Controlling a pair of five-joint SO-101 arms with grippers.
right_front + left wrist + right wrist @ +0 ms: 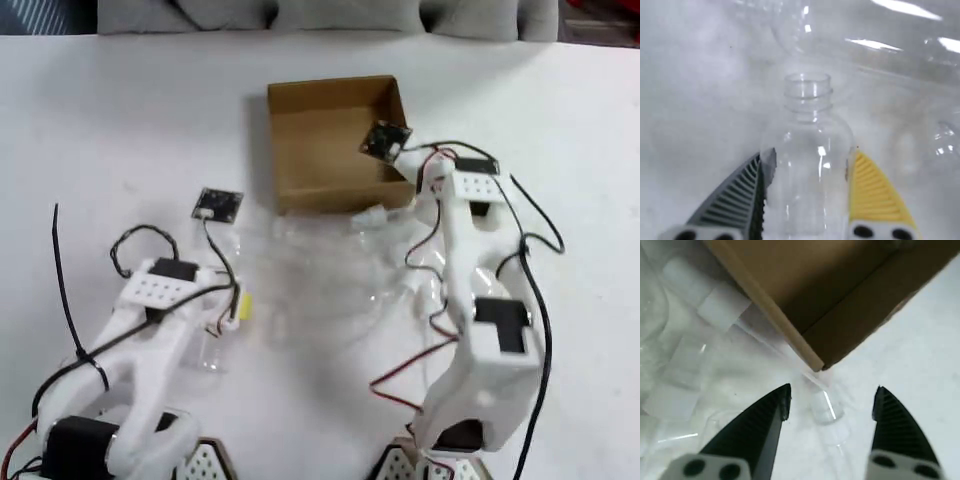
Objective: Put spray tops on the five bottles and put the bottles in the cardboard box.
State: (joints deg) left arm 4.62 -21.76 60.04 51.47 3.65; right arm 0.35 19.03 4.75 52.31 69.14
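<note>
A clear bottle (pixel 810 165) with an open, capless neck sits between the grey and yellow fingers of my left gripper (pixel 811 157), which is shut on its body. In the high view this gripper (pixel 232 315) is at the lower left with the bottle (pixel 213 352) beneath it. My right gripper (pixel 832 396) is open above a white spray top (pixel 826 414) lying on the table by a corner of the cardboard box (pixel 840 300). From above, the box (pixel 330 140) stands at the back centre with the right gripper (pixel 397 203) at its near right corner.
More white spray tops (pixel 715 305) lie beside the box wall. Several clear bottles (pixel 330 275) lie in the table's middle between the arms, and others (pixel 805 25) lie beyond the held bottle. Loose cables hang around both arms.
</note>
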